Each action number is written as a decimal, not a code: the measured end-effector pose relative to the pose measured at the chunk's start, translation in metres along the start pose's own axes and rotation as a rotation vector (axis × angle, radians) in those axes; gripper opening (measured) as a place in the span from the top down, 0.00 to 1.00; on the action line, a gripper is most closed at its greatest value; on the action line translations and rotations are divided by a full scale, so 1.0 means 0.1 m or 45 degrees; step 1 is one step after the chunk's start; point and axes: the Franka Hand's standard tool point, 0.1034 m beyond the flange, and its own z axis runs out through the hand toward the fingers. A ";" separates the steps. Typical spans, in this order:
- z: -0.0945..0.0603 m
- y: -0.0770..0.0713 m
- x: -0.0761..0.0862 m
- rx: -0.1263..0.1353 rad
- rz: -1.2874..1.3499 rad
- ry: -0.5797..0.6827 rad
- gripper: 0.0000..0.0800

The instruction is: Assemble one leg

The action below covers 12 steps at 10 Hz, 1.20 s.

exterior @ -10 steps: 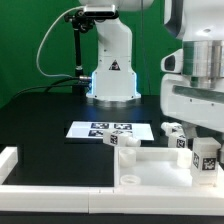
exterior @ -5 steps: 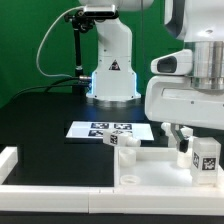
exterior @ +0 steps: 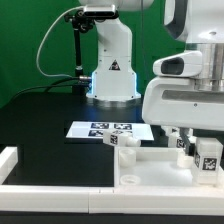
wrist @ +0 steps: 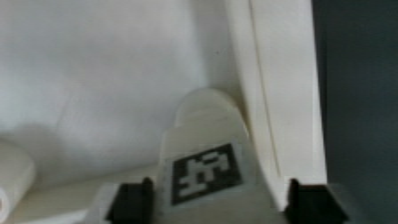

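My gripper point(exterior: 186, 138) hangs low at the exterior view's right, over the big white tray-like panel point(exterior: 90, 172). In the wrist view the gripper point(wrist: 219, 203) is open and straddles a white leg point(wrist: 214, 140) with a black-and-white tag. One dark fingertip point(wrist: 130, 200) stands on each side of the leg, with a narrow gap on each side. Most of that leg point(exterior: 181, 144) shows below the gripper in the exterior view. Three more legs show there, one point(exterior: 127, 141) near the middle and two behind the gripper.
The marker board point(exterior: 105, 129) lies on the black table behind the panel. The arm's white base point(exterior: 111, 72) stands at the back. The panel's raised rim point(wrist: 270, 70) runs beside the leg, with dark table point(wrist: 359, 90) beyond it. A white block point(exterior: 8, 159) stands at the exterior view's left.
The gripper has turned in place.
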 end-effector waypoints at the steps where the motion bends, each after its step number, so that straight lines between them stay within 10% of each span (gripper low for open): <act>1: 0.00 0.00 0.00 0.000 0.074 0.000 0.64; 8: 0.03 -0.04 0.02 0.009 1.548 -0.050 0.64; 12: 0.04 -0.05 -0.01 0.007 1.269 -0.051 0.54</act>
